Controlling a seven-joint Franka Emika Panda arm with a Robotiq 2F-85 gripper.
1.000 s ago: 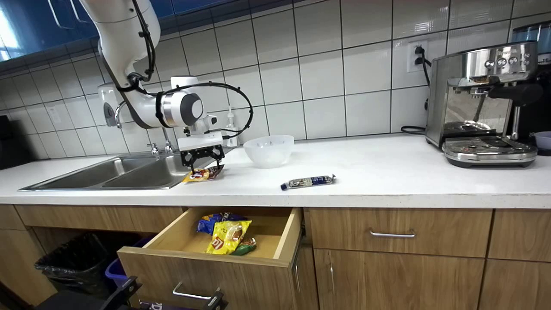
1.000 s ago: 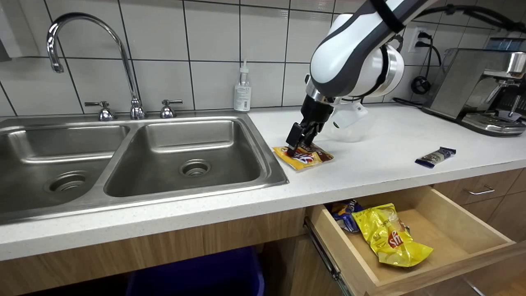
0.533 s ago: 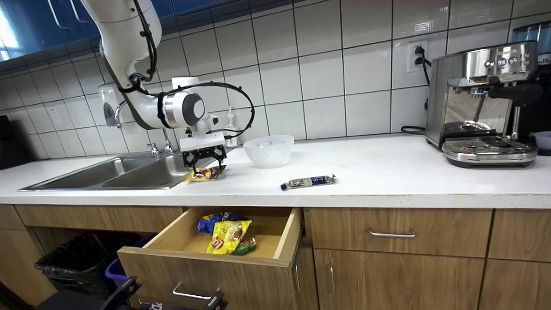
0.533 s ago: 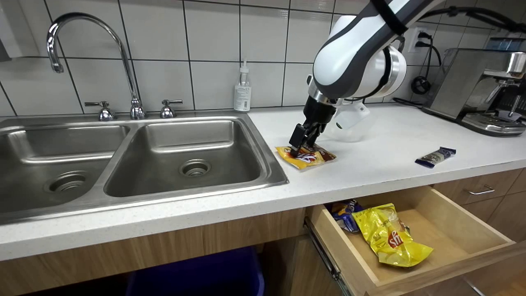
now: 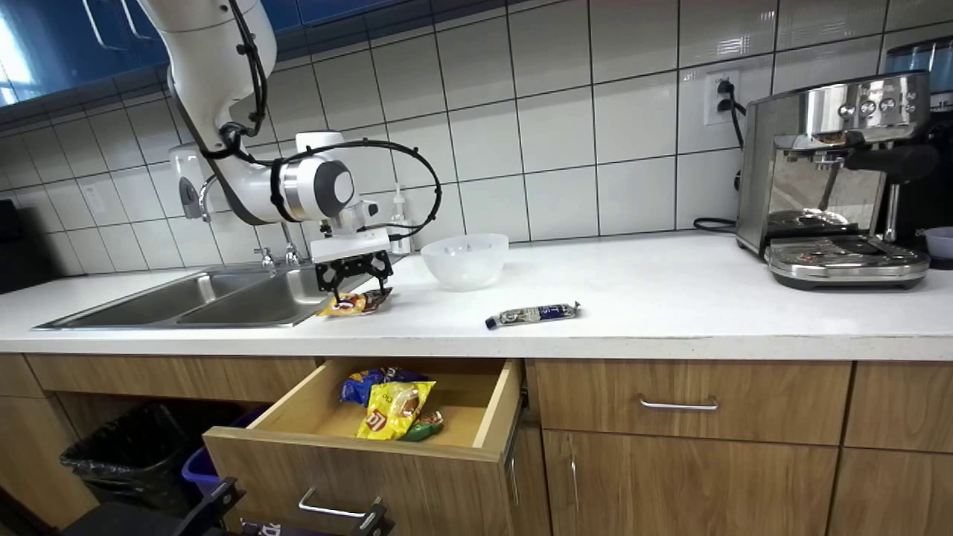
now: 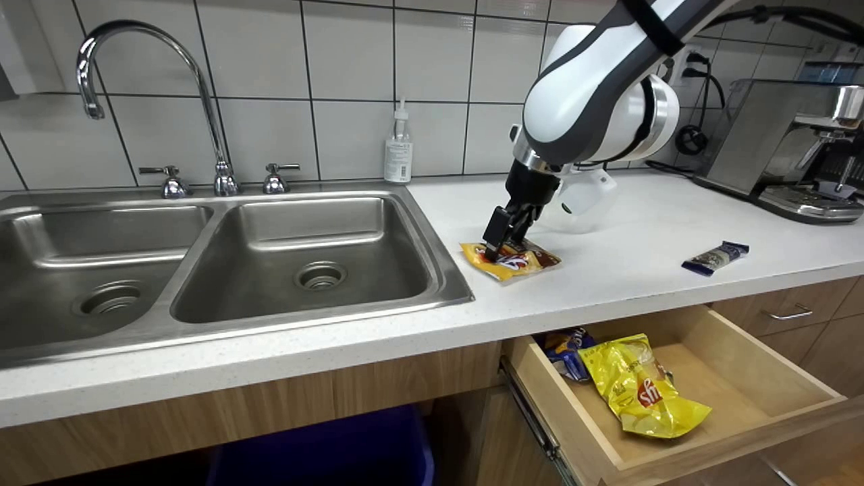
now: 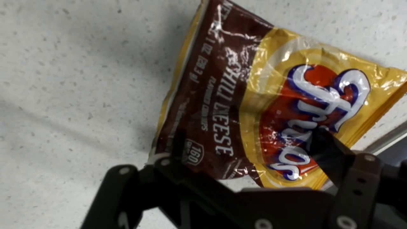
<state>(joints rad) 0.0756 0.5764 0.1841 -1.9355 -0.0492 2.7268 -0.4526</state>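
A Fritos bag [image 7: 254, 95], yellow and dark brown with a red oval, lies flat on the white counter beside the sink. It also shows in both exterior views [image 5: 359, 304] [image 6: 516, 265]. My gripper [image 5: 360, 294] points down over the bag with its fingers wide apart. In the wrist view the gripper [image 7: 251, 140] has one finger over the brown end and the other over the yellow end, both seemingly touching the bag's top. Nothing is pinched between them. The exact contact at the fingertips is hard to see.
A translucent bowl [image 5: 465, 262] stands behind to the right. A blue snack bar [image 5: 533, 314] lies farther right. The sink [image 6: 439, 283] borders the bag. Below, an open drawer [image 5: 495, 417] holds a yellow bag [image 5: 393, 411] and other packets. An espresso machine [image 5: 834, 179] stands far right.
The gripper and the Fritos bag have shifted slightly together, away from the sink. The fingers stay apart. The other things have not moved.
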